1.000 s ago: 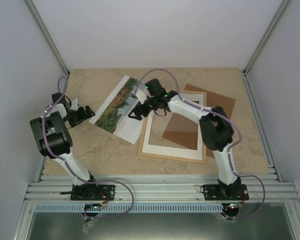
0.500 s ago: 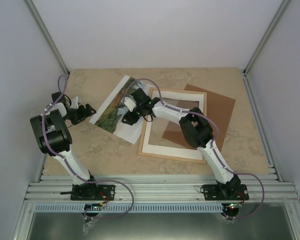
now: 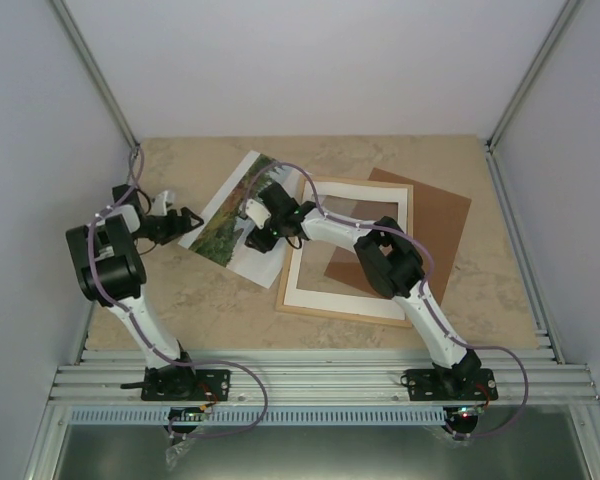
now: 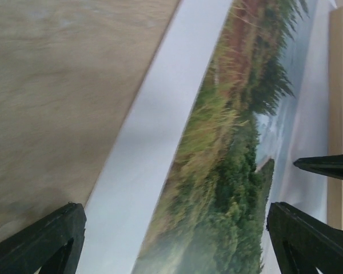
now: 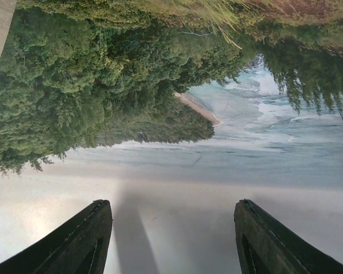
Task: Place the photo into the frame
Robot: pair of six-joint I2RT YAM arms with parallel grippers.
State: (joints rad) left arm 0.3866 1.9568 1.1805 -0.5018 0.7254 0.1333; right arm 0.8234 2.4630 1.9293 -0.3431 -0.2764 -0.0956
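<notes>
The photo (image 3: 242, 205), a landscape print of green trees and blue water with a white margin, lies flat on the table. Its right corner overlaps the left side of the frame (image 3: 292, 305), a light wooden rectangle. My left gripper (image 3: 187, 217) is at the photo's left edge, open, its fingers either side of the print (image 4: 228, 171) in the left wrist view. My right gripper (image 3: 253, 237) hangs low over the photo's pale sky part (image 5: 177, 165), jaws apart, nothing between them. A wooden slat of the frame (image 4: 336, 85) shows at the right of the left wrist view.
A white mat (image 3: 345, 292) with a cut-out window lies in the frame. A brown backing panel (image 3: 430, 220) lies at the frame's right, partly under it. Grey walls close in the table on three sides; metal rails (image 3: 310, 380) run along the near edge.
My right gripper has moved left from the frame's top-left corner onto the photo, and its jaws have narrowed. My left gripper has moved right to the photo's edge.
</notes>
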